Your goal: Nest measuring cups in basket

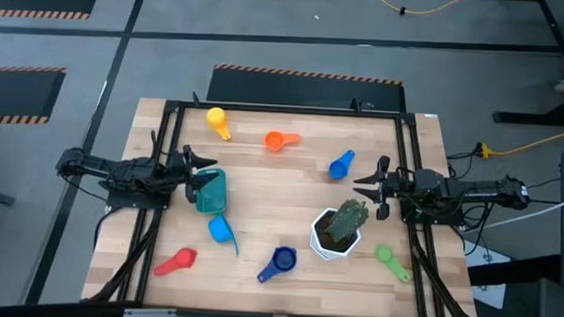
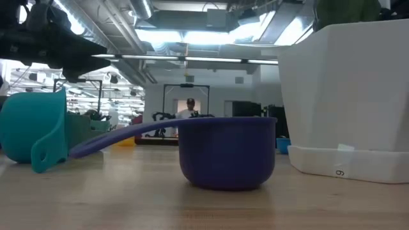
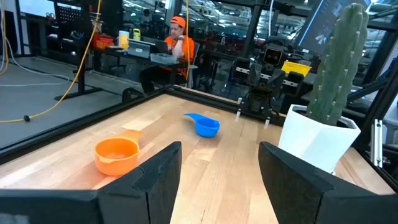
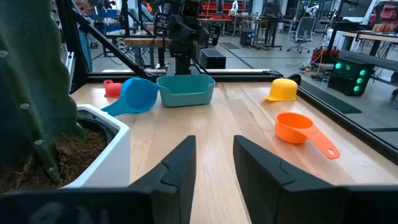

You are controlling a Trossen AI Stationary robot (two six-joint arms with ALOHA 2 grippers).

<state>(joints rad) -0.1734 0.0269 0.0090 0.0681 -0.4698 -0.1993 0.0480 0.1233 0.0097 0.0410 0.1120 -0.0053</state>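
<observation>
Measuring cups scattered over table (image 1: 262,191) — yellow cup (image 1: 217,121), orange cup (image 1: 278,140), dark blue cup (image 1: 280,261). Teal basket (image 1: 209,191) at left side, just beside left gripper (image 1: 203,162), fingers spread, empty. Right gripper (image 1: 372,189) near white plant pot (image 1: 334,237) — partly parted, holding nothing.

From above we look straight down on the whole table (image 1: 282,168). The low camera sits at table height, very near the dark blue cup (image 2: 227,152). Each wrist camera looks forward past its fingers; both share the orange cup (image 3: 117,154).
</observation>
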